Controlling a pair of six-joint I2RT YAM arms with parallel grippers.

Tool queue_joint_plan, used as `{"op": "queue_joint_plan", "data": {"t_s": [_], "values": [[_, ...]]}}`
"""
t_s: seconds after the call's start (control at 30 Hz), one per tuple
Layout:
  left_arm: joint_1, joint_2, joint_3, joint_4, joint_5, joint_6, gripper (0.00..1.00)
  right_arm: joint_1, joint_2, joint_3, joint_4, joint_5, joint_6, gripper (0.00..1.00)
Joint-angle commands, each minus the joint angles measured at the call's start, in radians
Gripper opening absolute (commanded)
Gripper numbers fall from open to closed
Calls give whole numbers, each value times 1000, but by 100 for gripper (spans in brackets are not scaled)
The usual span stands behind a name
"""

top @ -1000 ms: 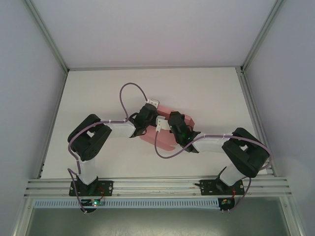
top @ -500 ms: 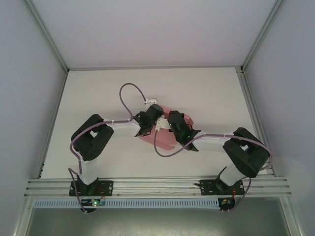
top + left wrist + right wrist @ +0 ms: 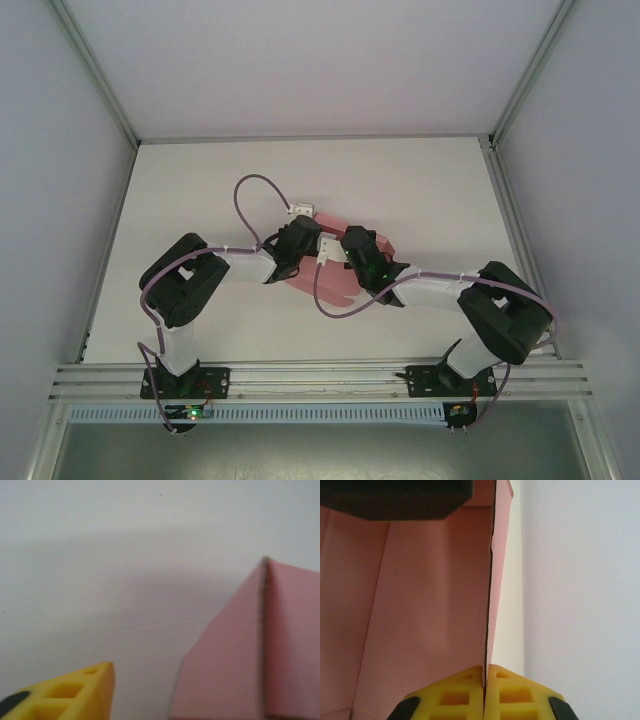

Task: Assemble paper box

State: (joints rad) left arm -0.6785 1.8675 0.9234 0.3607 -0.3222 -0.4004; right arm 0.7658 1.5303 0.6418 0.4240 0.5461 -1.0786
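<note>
Mid-surface, between the two wrists: the paper box [image 3: 312, 282] sits partly folded, pale pink card, mostly covered by both arms in the top view. Right tool [image 3: 484, 674] is clamped on the edge of an upright wall of the card, with its yellow pads pressed together and the thin sheet between them. The wall runs straight away from the pads, inner panels to its left, white surface [image 3: 580, 605] to its right. Left tool [image 3: 297, 240] is at the box's left end. Its wrist view gives one yellow finger [image 3: 82, 692] low left, apart from a raised pink corner with a crease down it and bare surface between them. The other finger is out of frame, but that tool is partly open. My read: mid-fold, one wall held up, box not yet closed. Risks from here: the grip is right at the card's edge, so any sideways pull from the right arm could crease or tear the wall, or let it slip out of the pads and drop flat. If the left tool comes in at the corner off-line it could push the whole box, since only that one pinch anchors it. The wrists are very close, so a small overshoot could knock them together, and the purple cable [image 3: 330, 312] looping over the card could snag a flap.
</note>
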Motion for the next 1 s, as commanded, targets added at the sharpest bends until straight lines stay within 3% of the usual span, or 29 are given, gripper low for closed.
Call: {"op": "queue_joint_plan", "data": {"t_s": [0.0,0.1,0.5,0.7,0.9,0.97], "values": [[80,-31,-57,-45,-41,58,56,-7,-10,-18,-166,67,17,0],[82,-85,-76,-43,2,81,62,-6,-5,-13,-162,67,13,0],[80,-97,-49,-40,157,100,64,-11,4,9,-171,35,33,0],[79,-73,-11,-58,146,114,43,-10,16,22,-144,19,33,0],[75,-65,-28,-23,110,122,3,17,2,53,-153,13,49,0],[76,-66,-37,-3,90,118,0,23,-23,74,-166,1,101,26]]}}
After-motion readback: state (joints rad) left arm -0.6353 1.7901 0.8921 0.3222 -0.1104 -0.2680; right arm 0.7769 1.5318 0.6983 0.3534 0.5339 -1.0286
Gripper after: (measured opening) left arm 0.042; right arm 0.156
